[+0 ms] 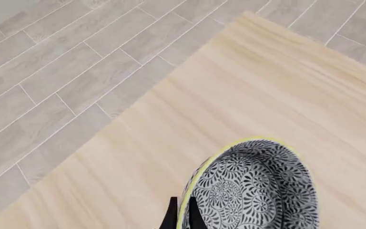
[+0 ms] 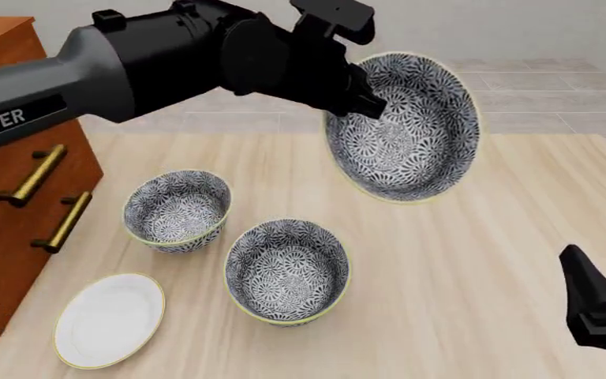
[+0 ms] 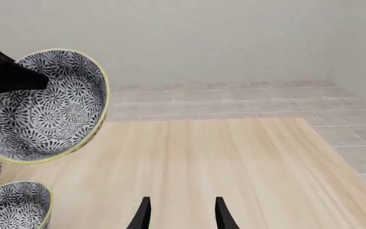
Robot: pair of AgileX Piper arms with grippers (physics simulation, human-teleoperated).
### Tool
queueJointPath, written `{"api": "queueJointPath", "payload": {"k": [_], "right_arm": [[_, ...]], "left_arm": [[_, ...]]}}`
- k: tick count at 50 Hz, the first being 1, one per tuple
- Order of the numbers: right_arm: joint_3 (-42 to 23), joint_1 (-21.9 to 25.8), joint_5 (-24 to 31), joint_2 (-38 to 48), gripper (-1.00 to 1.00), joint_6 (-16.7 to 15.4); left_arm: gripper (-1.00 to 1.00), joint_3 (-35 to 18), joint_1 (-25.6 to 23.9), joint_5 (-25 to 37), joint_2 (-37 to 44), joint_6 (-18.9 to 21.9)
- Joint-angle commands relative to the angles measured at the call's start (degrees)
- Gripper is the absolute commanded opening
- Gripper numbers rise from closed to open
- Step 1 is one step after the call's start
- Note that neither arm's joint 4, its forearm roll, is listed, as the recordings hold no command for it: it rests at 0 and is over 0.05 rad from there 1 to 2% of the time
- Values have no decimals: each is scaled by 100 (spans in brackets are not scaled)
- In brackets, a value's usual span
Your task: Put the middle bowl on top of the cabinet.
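- Middle bowl (image 2: 409,130): held in the air, well above the table (image 2: 472,260), tilted steeply with the opening turned toward the front camera; well apart from the cabinet (image 2: 9,189) at the left edge.
- Left gripper (image 2: 372,103): jaws closed on the bowl's rim, one finger inside and one outside, as seen in the left wrist view (image 1: 181,214).
- Right gripper (image 3: 179,214): jaws parted, holding nothing, low over the near right part of the table.
- Risk, slip: thin rim pinch on a tilted bowl; likely to rotate or slide out during a fast swing toward the cabinet.
- Risk, collision: path to the cabinet top passes over two bowls on the table; too low a carry could strike the bowl nearer the cabinet (image 2: 177,209) or the nearer bowl (image 2: 287,270).
- Risk, cabinet edge: approach below top height could knock the held bowl against the cabinet's side or front.
- Risk, release: letting go while tilted could leave the bowl rolling or falling off the top; levelling judged necessary first.
- Count, bowls: three, all with the same black-and-white pattern and yellow rim; one held, two resting.
- Count, white plate (image 2: 108,320): one, near the cabinet's front.
- Count, cabinet: one; two brass handles visible in the front view.
- Count, arms: two.
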Motion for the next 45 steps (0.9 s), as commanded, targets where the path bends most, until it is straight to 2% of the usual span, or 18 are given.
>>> {"api": "queueJointPath", "payload": {"k": [1,31,40,41,45], "right_arm": [[-1,-4,-80,50,100,5],[-28,-24,346,-420,100,28],[-32,-35,256,-336,100,33],[-30,-31,250,-331,100,40],[-30,-42,235,-315,100,49]], "left_arm": [[-100,-289,129,321,-149,17],[-100,-779,590,910,-525,126],[-100,-909,732,1058,-585,166],[-100,-898,818,1061,-604,287],[-100,-962,934,1124,-648,338]]}}
